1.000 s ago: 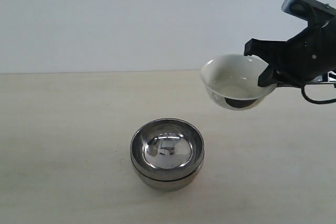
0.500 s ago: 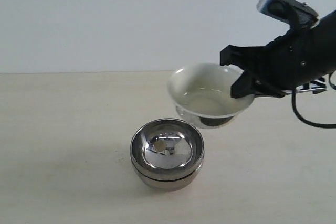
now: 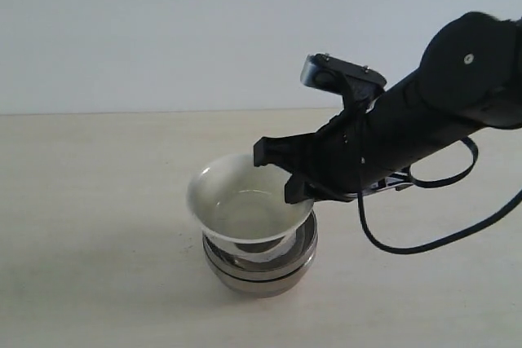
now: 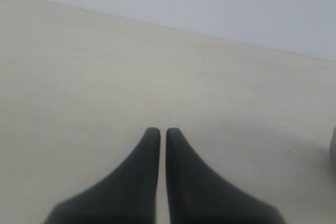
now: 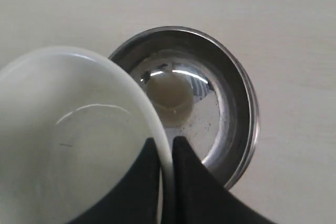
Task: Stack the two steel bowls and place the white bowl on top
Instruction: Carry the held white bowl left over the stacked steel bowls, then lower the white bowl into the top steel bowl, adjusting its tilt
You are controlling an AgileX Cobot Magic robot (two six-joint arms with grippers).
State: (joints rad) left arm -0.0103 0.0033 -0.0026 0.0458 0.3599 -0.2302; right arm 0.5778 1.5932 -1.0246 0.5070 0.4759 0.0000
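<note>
1. My right jaws are clamped on the rim of the white bowl (image 3: 236,205), one finger inside the wall and one outside, at about 3 o'clock on the bowl in the exterior view.
2. The bowl hangs over the two steel bowls (image 3: 261,270), which sit nested on the worktop (image 3: 98,201). It is off-centre toward 9 o'clock, and its foot is down near the upper steel rim. I cannot tell whether they touch.
3. I judge the ceramic stiff and brittle, with a slick glaze. A pinch on one edge carries its whole weight to one side, so it could swivel or slip between my fingers.
4. The rim is the only hold that fits. The wall is too flared to span, and the foot must be free to seat.
5. The steel stack looks light and mirror-smooth on a rounded bottom. A sideways nudge would probably rock or skate it, so I would centre the bowl toward 3 o'clock first, lower it straight and let go gently.
6. My left jaws are together and empty, over bare worktop well away.
</note>
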